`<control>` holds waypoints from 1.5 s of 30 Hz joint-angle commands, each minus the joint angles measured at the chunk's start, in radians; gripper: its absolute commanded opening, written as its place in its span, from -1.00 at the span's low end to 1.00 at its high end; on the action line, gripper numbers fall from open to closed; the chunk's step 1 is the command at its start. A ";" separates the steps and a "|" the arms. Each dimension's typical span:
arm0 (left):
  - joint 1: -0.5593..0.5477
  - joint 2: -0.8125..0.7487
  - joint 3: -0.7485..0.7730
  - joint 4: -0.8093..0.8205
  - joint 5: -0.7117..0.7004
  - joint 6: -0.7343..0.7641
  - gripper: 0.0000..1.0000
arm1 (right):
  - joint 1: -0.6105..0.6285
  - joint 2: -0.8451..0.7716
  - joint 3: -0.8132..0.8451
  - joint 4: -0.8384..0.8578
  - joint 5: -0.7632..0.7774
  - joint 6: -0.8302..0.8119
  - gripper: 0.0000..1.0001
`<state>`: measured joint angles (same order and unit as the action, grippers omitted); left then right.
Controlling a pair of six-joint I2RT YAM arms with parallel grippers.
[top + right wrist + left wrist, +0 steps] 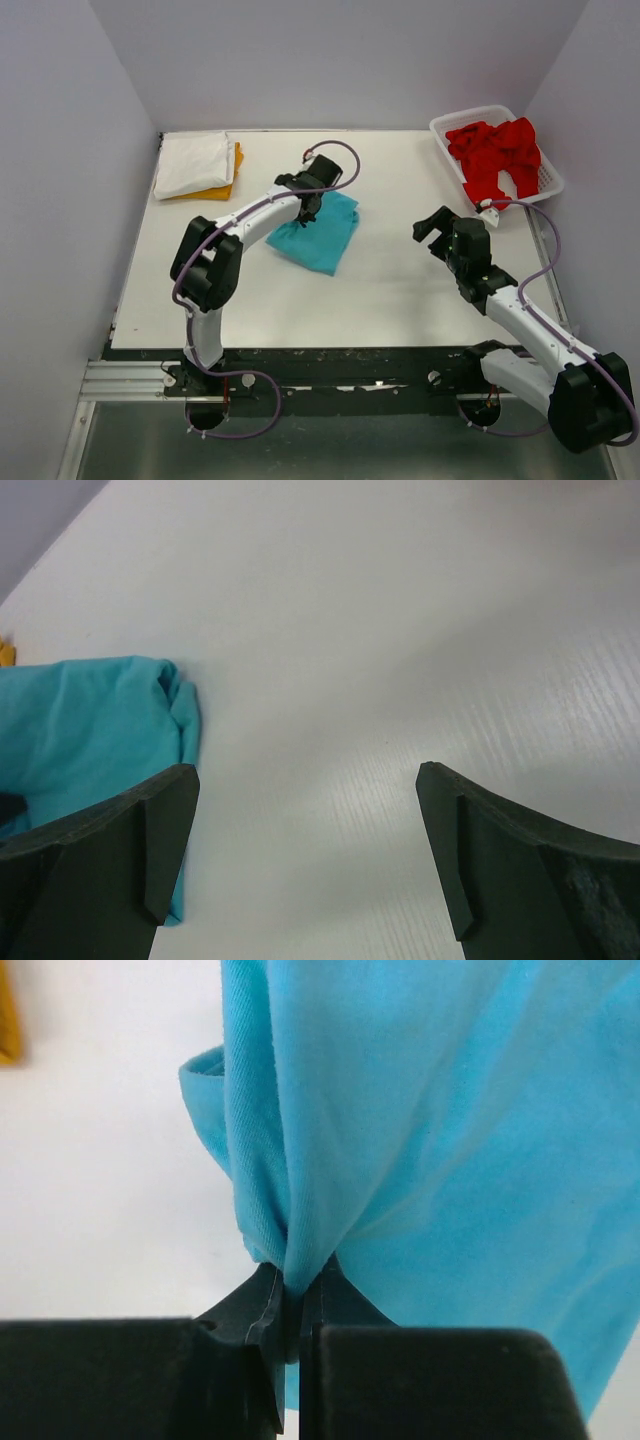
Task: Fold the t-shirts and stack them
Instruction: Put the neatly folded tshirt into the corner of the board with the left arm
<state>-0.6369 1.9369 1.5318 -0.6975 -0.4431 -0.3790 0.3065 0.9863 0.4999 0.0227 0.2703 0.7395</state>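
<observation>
Turquoise t-shirt, left of the white basket holding red t-shirts, is clamped in the left gripper; the right gripper stands wide apart.

The turquoise t-shirt is soft, matt cloth with a fine weave. The fingers look like matt black plastic. The white desk is smooth and faintly grained, with a slight sheen. The slatted basket is white plastic, and the red t-shirts are matt cloth.

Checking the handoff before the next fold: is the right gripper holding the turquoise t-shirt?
No: the right gripper is open, spread wide over the white table, and the turquoise t-shirt lies off to one side.
</observation>
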 commanded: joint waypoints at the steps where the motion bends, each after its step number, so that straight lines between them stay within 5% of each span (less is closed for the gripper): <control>1: 0.101 0.009 0.071 0.068 -0.197 0.234 -1.00 | 0.000 -0.012 0.015 -0.021 0.062 -0.027 1.00; 15: 0.341 0.057 0.273 0.267 -0.143 0.629 -1.00 | 0.000 0.024 0.025 -0.021 0.101 -0.052 1.00; 45: 0.548 0.094 0.617 0.129 0.054 0.667 -1.00 | 0.000 0.084 0.025 -0.021 0.158 -0.051 1.00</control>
<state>-0.1303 2.0293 2.0838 -0.5667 -0.4454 0.2646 0.3065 1.0641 0.5003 0.0048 0.3855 0.6979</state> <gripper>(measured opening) 0.058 0.998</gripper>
